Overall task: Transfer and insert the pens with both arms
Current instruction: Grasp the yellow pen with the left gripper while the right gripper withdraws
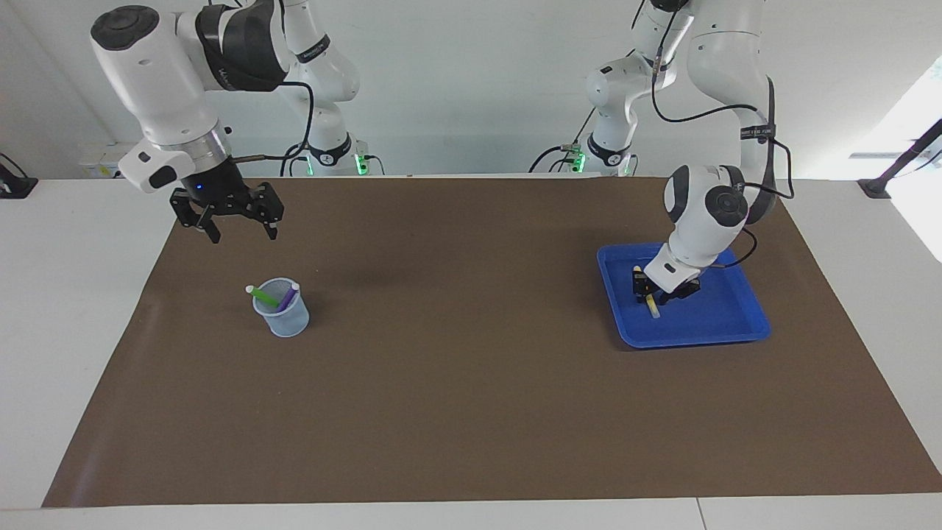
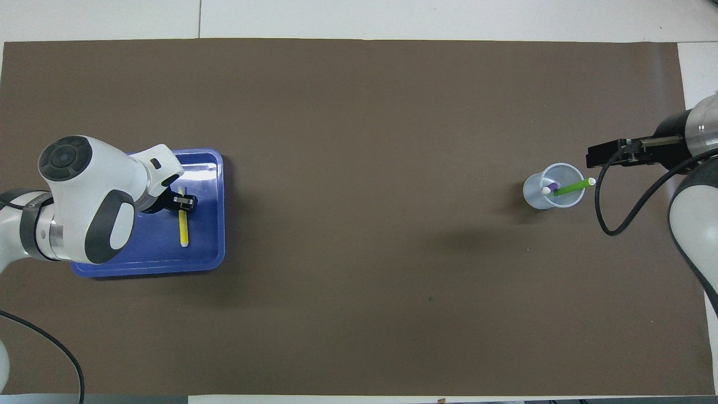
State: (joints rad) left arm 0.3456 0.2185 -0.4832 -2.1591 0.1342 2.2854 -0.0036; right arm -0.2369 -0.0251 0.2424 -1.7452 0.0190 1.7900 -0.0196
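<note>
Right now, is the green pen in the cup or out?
In. The green pen leans in the cup beside the purple pen, its pale end over the rim.

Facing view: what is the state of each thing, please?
Blue plastic tray: holds one pen.
Translucent plastic cup: upright, holds two pens.
Yellow marker pen: lying flat in tray.
Green marker pen: leaning in cup.
Purple marker pen: leaning in cup.
Left end effector: down at yellow pen.
Right end effector: open, empty, raised.

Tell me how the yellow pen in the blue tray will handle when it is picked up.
The thin yellow pen looks straight and stiff, so it probably won't flop. It is slim, likely light. Being round and lying flat in the blue plastic tray, it may roll if nudged; the left end effector sits at one end, so it could tilt.
</note>
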